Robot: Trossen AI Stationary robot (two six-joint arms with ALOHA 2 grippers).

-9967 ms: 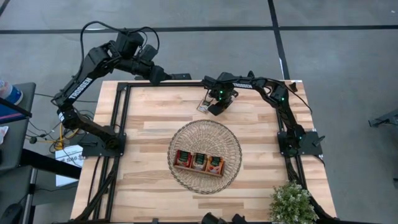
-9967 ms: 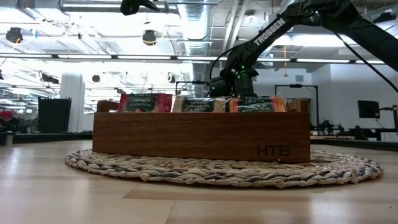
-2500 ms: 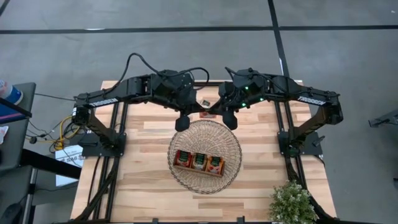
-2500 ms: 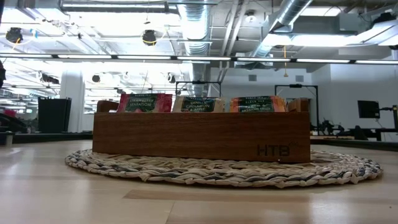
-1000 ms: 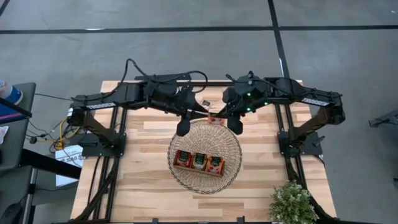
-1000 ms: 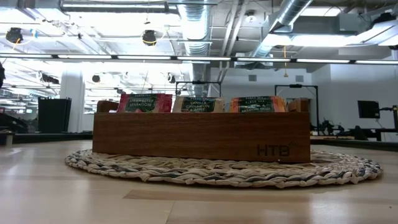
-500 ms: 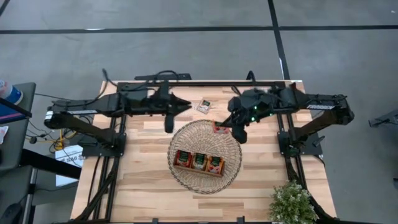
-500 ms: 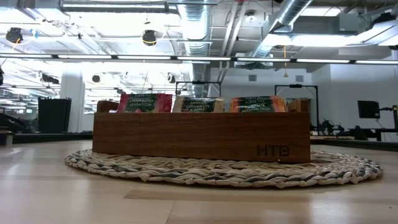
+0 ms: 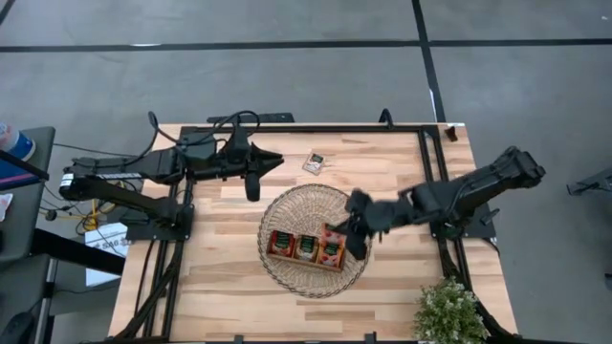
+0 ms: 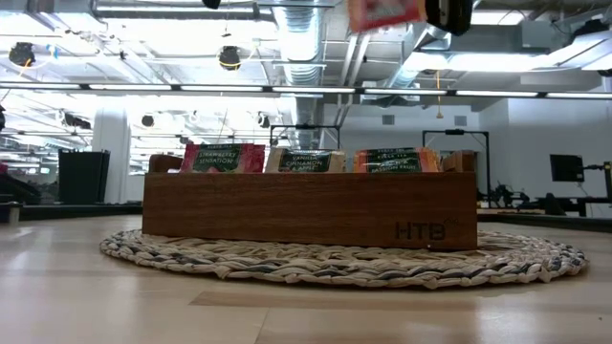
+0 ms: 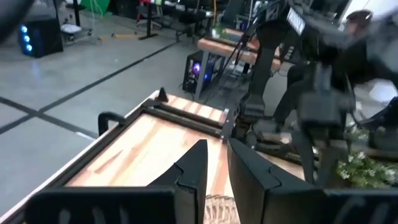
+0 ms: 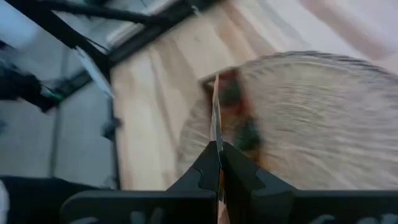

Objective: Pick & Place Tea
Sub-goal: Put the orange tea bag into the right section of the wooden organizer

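My right gripper [image 9: 346, 235] is shut on a red tea sachet [image 9: 333, 235] and hangs over the right end of the brown wooden tray [image 10: 306, 210]. The tray stands on the round wicker basket [image 9: 287, 205] and holds upright sachets [image 10: 304, 161] in its three compartments. The low view shows the held sachet [image 10: 385, 11] high above the tray. Another sachet [image 9: 314, 162] lies flat on the table beyond the basket. My left gripper [image 9: 251, 187] hangs over the table left of the basket's far rim, its fingers [image 11: 198, 163] a narrow gap apart with nothing between them. My right gripper pinches the red sachet between its two fingers by one edge [image 12: 217, 142]. Seen edge-on in the right wrist view, the sachet sticks out past the fingertips. The fingers come slanting down from the table's right. The sachet is lifted clear, above the tray.
A small potted plant [image 9: 448, 311] stands at the table's near right corner. Black frame rails [image 9: 186, 191] run along the table's left, far and right sides. Bare wood lies near and left of the basket.
My right gripper has carried the red sachet from the basket's far rim toward the near edge and down, to above the tray's right end; it now shows at the top of the low view. My left gripper has drawn back toward the table's left.
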